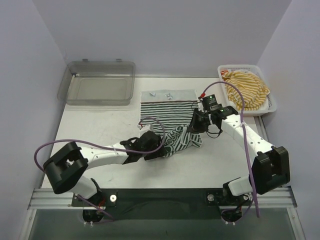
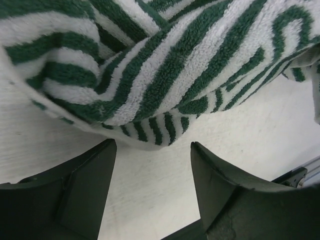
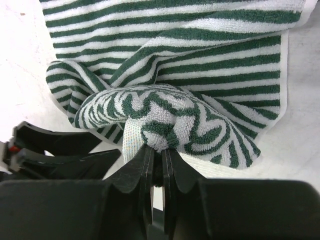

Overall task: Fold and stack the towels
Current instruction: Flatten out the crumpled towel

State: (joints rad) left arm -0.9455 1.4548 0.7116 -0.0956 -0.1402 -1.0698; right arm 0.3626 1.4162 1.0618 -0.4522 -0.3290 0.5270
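Green-striped towel is seen from above, spread mid-table toward the far edge. Its near-right corner is raised for a fold by the right gripper, with that arm stretched forward-left. The left gripper is held low beside the bunched cloth. Left wrist: jaws are spread apart with nothing between them, towel just ahead. Right wrist: fingers are clamped on the towel's corner.

The green-and-white striped towel lies in the middle of the table, far half flat, near edge bunched and lifted, and the yellow-and-white striped towel sits crumpled in the basket at the far right corner.
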